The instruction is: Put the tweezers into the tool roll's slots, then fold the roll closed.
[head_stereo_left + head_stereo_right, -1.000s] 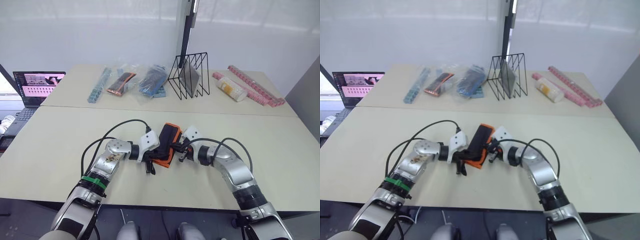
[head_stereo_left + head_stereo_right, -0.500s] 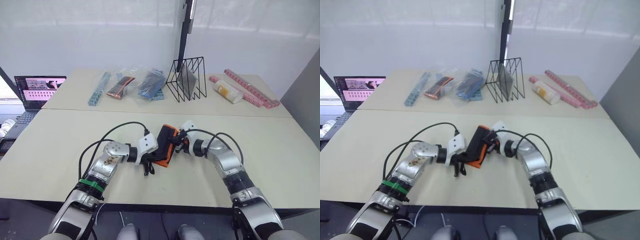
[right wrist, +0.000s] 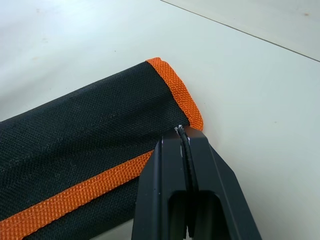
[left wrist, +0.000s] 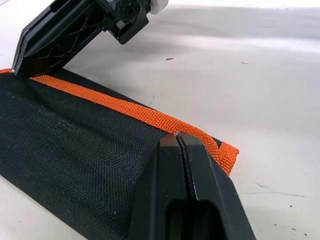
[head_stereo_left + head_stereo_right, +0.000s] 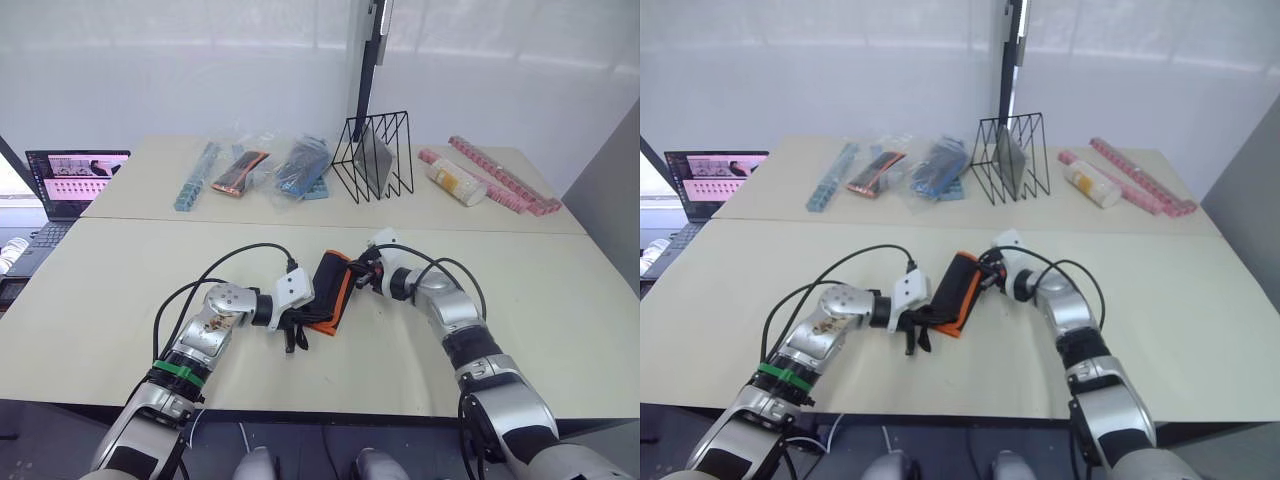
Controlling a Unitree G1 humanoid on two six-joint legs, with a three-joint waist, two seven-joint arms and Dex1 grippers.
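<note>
Beige tabletop [image 5: 120,270] lies bare around the folded tool roll [image 5: 330,288]; left gripper [image 4: 179,142] and right gripper [image 3: 182,135], both closed, press its orange edges.

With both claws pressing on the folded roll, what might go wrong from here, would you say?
1. Both claws, left and right, are shut and rest on the roll at its orange edge rather than gripping it; the fold could spring open when they lift.
2. The roll may slide across the smooth table if one claw pushes harder.
</note>
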